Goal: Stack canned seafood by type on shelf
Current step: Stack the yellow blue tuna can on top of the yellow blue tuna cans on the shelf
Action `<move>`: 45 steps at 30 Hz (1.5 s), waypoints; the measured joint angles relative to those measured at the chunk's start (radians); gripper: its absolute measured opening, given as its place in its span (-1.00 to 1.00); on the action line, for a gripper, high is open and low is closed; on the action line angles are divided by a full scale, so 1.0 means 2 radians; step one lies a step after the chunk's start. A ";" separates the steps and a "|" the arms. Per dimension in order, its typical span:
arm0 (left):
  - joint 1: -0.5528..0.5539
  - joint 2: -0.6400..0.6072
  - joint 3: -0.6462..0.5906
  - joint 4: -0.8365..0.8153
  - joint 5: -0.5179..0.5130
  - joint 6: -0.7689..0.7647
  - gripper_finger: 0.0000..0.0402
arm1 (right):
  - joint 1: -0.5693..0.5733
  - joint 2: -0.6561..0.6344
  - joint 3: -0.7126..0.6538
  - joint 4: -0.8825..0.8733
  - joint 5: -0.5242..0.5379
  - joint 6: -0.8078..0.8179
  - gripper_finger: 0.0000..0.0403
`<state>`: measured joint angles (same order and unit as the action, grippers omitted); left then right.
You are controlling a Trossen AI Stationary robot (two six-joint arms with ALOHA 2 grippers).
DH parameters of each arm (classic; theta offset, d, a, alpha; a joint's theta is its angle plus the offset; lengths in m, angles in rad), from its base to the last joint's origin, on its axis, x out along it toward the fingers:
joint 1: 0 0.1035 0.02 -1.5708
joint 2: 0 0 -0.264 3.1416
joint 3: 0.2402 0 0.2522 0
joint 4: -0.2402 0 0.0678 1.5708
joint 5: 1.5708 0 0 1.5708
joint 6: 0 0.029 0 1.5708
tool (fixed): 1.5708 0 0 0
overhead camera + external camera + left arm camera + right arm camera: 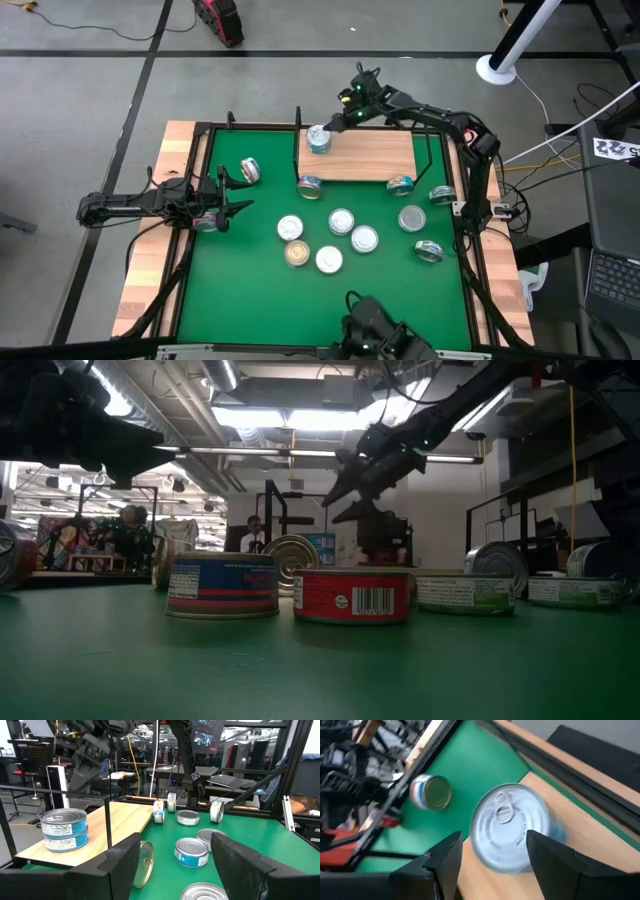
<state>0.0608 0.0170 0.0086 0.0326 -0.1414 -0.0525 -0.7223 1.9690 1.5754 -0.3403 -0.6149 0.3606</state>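
Two teal-blue tins [64, 829] stacked, silver lids up, on shelf [100, 832]

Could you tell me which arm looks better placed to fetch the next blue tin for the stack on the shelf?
Probably the left: its open gripper sits high over the mat facing loose tins, while the right gripper is open above the stack.

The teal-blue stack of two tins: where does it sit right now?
In the high view, the teal-blue stack stands at the far left corner of the shelf, just below the open right tool, away from the loose tins on the green mat.
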 joint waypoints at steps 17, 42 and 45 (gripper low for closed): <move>0.000 0.000 0.000 0.000 0.000 0.000 0.19 | 0.047 -0.001 0.208 -0.506 0.070 -0.233 0.10; 0.000 0.000 0.000 0.000 0.000 0.000 0.19 | 0.344 -0.141 0.155 -0.614 0.354 -0.209 0.10; 0.000 0.000 0.000 0.000 0.000 0.000 0.19 | 0.347 -0.170 0.088 -0.615 0.378 -0.196 0.10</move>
<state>0.0605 0.0167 0.0086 0.0326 -0.1412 -0.0528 -0.0292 1.6285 1.7524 -1.5697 0.1420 -0.0310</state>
